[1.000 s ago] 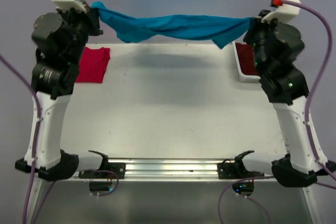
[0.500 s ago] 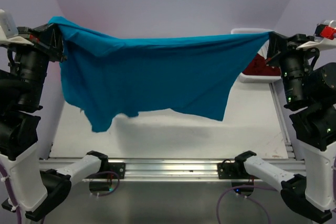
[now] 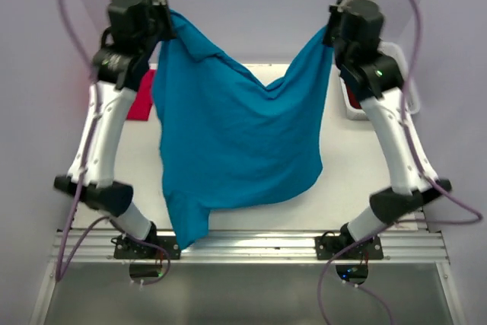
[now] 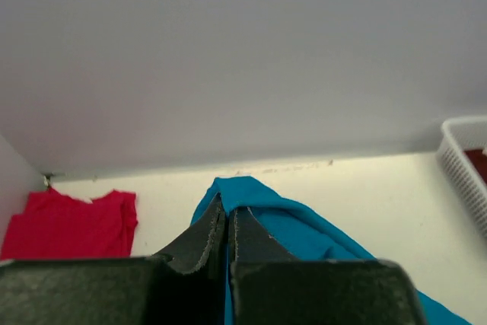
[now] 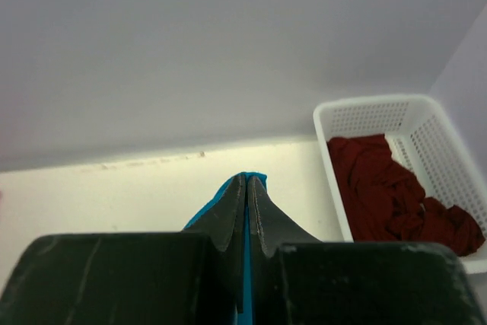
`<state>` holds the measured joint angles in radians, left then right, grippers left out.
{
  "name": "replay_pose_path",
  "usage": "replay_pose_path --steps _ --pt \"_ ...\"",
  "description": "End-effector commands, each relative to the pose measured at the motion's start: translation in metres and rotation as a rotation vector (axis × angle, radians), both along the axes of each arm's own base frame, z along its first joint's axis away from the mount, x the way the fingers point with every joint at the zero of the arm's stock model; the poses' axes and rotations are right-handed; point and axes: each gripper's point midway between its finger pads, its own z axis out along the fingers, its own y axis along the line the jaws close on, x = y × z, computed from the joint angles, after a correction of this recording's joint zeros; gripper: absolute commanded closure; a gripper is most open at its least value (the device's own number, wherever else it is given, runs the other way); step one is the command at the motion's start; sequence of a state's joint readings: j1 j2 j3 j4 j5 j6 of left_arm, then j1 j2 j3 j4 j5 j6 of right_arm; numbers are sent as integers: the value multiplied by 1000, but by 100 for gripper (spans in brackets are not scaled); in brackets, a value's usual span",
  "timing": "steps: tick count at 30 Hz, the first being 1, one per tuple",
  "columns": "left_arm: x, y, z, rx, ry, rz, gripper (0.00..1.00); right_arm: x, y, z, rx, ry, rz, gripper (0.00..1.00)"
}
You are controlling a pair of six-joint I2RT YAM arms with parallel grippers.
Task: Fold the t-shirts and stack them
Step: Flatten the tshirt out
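left gripper (image 3: pixel 167 22): pinched tight on one top corner of the teal t-shirt (image 3: pixel 228 142); raised high above the far left corner of the table (image 3: pixel 348 176); in the wrist view, fingertips pressed together with blue cloth bulging just beyond them.
right gripper (image 3: pixel 332 34): likewise clamped, on the opposite top corner; raised high above the far right corner; in the wrist view, only a sliver of blue showing between the closed tips.
teal t-shirt: hung between the two grippers, opened out broad rather than bunched; slack along the top, dipping in a deep V at the middle; lower left corner trailing down to the near edge of the table; cannot tell whether touching the surface.
change: a second ago, twisted into a rope between grippers set wide apart; half a second ago, stretched taut like a curtain; now carried with the grippers drawn closer together and the top edge gone slack.
meaning for the task: probably shaken open and ready for laying flat on the table; folding itself not yet begun; slack likely to need taking up first, or creases may follow.
red t-shirt (image 4: pixel 68 226): lying flat at the far left edge of the table, partly hidden behind the left arm from above; seemingly folded already.
basket (image 5: pixel 373 102): white lattice, at the far right edge of the table, beside the right arm.
maroon t-shirts (image 5: pixel 388 188): crumpled inside the basket, not yet folded.
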<state>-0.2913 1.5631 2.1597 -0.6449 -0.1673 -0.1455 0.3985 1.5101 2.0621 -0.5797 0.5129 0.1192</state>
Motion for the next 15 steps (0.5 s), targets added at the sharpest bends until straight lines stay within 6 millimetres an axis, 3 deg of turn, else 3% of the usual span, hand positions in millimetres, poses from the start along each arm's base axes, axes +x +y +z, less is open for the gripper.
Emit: replay_pose_path --steps 1,2,4,5,7,8,10,11,12,13,14,15 --pt "66 -4 -65 49 118 21 100 47 6 -53 -60 150 -31 100" --pt "78 -4 -73 53 128 25 100 70 13 -69 -72 177 -36 100" --pt "112 1 -90 56 129 48 100 90 15 -78 -77 188 -48 100" --pt "121 3 -92 58 122 60 100 109 16 -88 -82 197 -56 100" --pt "139 9 -80 45 78 74 100 122 13 -90 -100 195 -80 100" --pt "141 11 -71 44 58 74 100 125 11 -81 -100 174 -93 100" --pt "128 14 -37 48 -15 68 100 116 4 -61 -103 131 -118 100" --pt "120 17 -26 49 -44 76 100 115 2 -71 -121 146 -119 100" --pt "113 19 -8 41 -105 81 100 93 -6 -23 -75 14 -123 100" --pt "92 24 2 43 -126 83 100 85 -10 -15 -78 -16 -127 100" --pt "81 26 9 38 -146 84 100 78 -15 -23 -88 -8 -139 100" --pt "69 27 23 27 -193 83 100 69 -18 -8 -67 -61 -144 100"
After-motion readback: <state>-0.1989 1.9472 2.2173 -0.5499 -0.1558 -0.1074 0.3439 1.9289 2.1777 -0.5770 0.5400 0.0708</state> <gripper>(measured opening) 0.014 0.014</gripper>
